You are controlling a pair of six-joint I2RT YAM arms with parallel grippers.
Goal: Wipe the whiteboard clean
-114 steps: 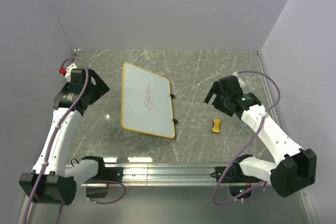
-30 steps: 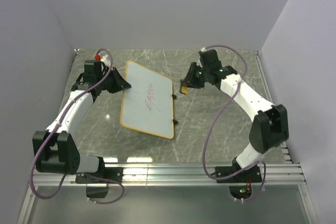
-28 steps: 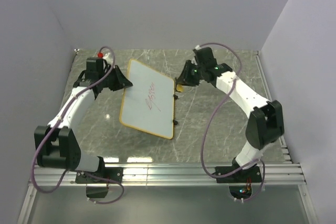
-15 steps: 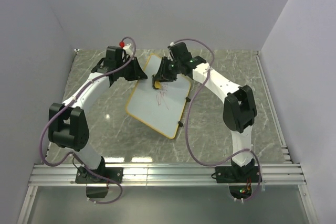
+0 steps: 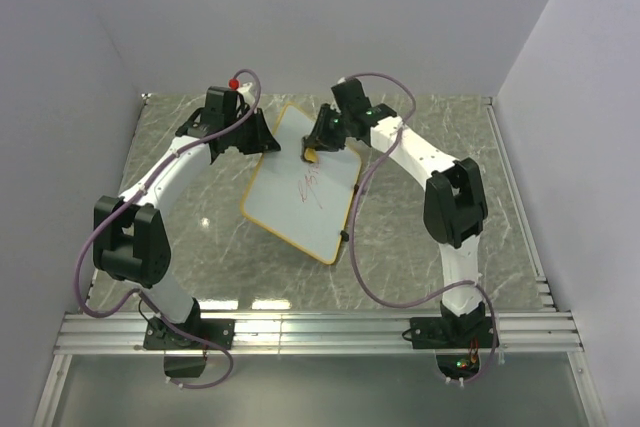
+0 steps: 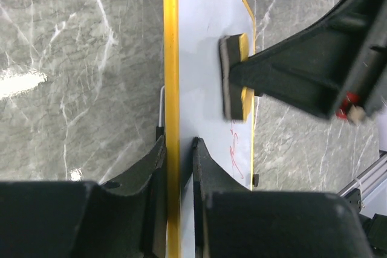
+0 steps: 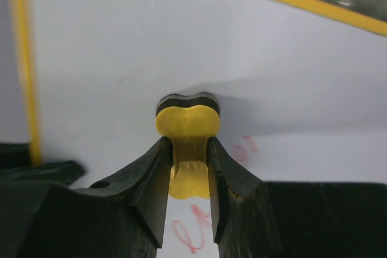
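The whiteboard point(image 5: 290, 212), white with a yellow-orange frame, lies slanted on the marble table, with a red scribble point(image 5: 310, 184) in its middle. My left gripper point(image 5: 268, 139) is shut on the board's far-left frame edge; in the left wrist view its fingers point(image 6: 179, 143) pinch the yellow frame of the whiteboard point(image 6: 202, 58). My right gripper point(image 5: 312, 152) is shut on the small yellow bone-shaped eraser point(image 7: 187, 122). It holds the eraser's dark felt face against the whiteboard point(image 7: 151, 46), just beyond the red scribble point(image 7: 193, 237). The eraser point(image 6: 234, 77) also shows from the side.
Small black feet point(image 5: 343, 235) stick out along the board's right edge. Grey-green marble table point(image 5: 180, 217) surrounds the board, with walls close on the left, back and right. An aluminium rail point(image 5: 320, 327) runs along the near edge by the arm bases.
The right gripper took the eraser from the table and brought it onto the board. The left gripper took the board's edge and swung it right. In the last half second the eraser slid slightly toward the far edge.
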